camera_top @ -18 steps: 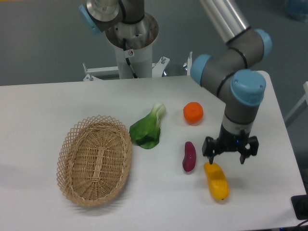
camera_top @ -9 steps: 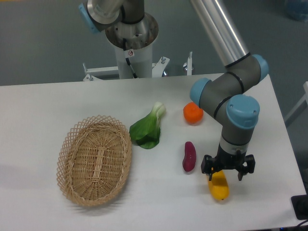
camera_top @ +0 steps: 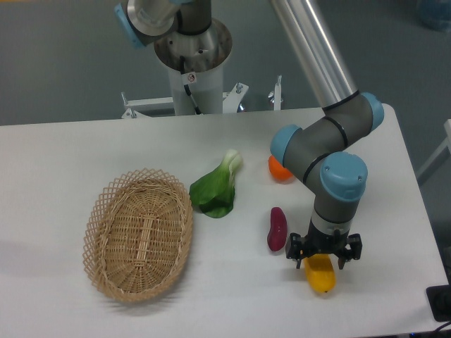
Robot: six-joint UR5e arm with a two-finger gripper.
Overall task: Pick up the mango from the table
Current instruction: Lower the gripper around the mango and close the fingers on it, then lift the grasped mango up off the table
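While the mango (camera_top: pixel 320 274) lies near the white table's (camera_top: pixel 63 155) near-right edge, bare tabletop surrounds it except on the left, where the purple eggplant (camera_top: pixel 277 229) sits just beside. Since a second ago the gripper (camera_top: pixel 323 256) has dropped lower, its fingers spread apart astride the fruit's far end. The mango's long axis runs near-to-far, slightly tilted.

The desk (camera_top: pixel 63 155) is plain matte white. The mango (camera_top: pixel 320 275) is yellow-orange, the small oblong vegetable (camera_top: pixel 277 229) dark purple, the round fruit (camera_top: pixel 276 171) orange. The leafy green (camera_top: pixel 215 189) is deep green with a pale stem. The basket (camera_top: pixel 138 234) is tan open weave. The tool (camera_top: pixel 323 251) is black; the arm (camera_top: pixel 331 151) is grey with light-blue caps.
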